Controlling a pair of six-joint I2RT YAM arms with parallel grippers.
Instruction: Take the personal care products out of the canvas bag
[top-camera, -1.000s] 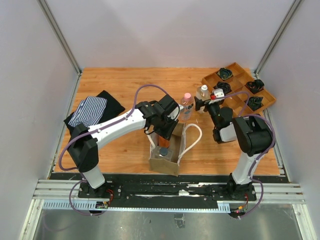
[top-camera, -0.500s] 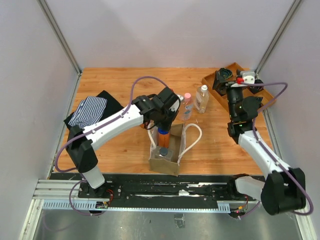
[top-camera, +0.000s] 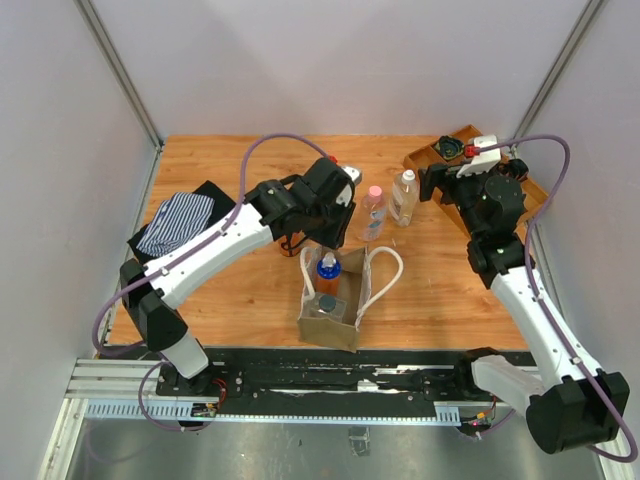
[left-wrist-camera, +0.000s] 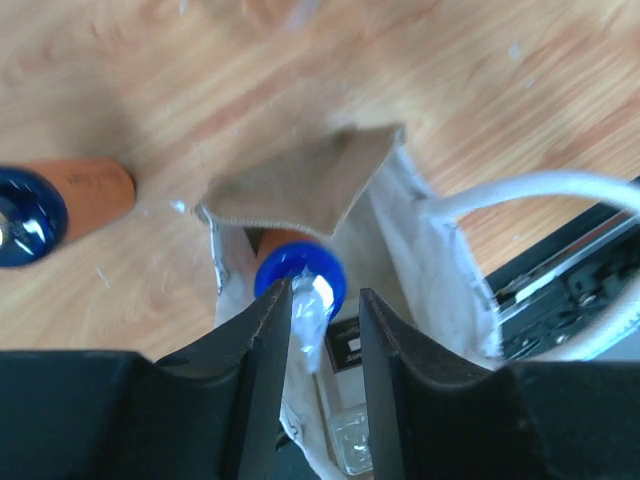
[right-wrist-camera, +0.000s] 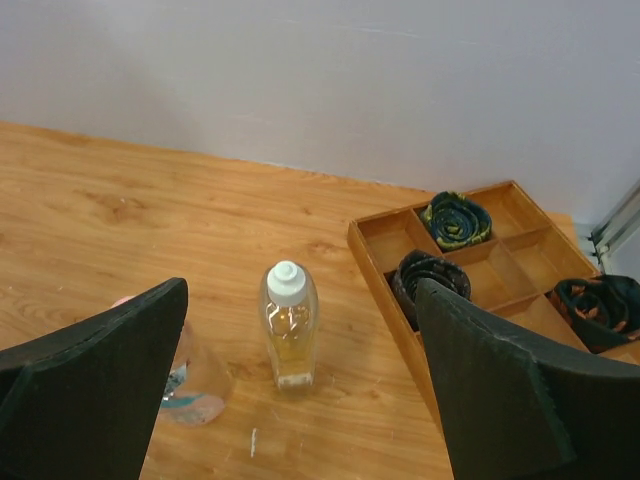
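Nearest the arms' bases, the canvas bag (top-camera: 330, 328) stands upright on the surface (top-camera: 230, 160), one white handle at its left side, the other flopped to the right. An orange bottle with a blue cap (top-camera: 328, 268) stands in the bag's far end, neck and cap clear of the fabric. A clear bottle with a grey cap sits lower in the near end.

The left gripper (left-wrist-camera: 324, 292) hangs over that far end, pointing down. In the left wrist view its fingers are a narrow gap apart, and the blue cap (left-wrist-camera: 300, 275) shows just past the tips. The cap looks wider than the gap, so I judge that the bottle is not gripped. A second orange bottle (left-wrist-camera: 85, 190) stands on the bare wood just beside the bag.

Farther back, the pink-capped clear bottle (top-camera: 373, 212) and the white-capped clear bottle (top-camera: 405, 197) stand side by side, out of the bag. Above and to their right, the right gripper (right-wrist-camera: 300, 290) hovers with its fingers spread wide, holding nothing. The wooden tray (right-wrist-camera: 383, 240) with its dark coils sits at the far right.

The step in hand looks like taking the blue-capped bottle out of the bag. The next move calls for the left gripper to spread wider, come down around the neck or shoulder, clamp, and lift straight up. The bag is limp and may snag or ride up with the bottle.
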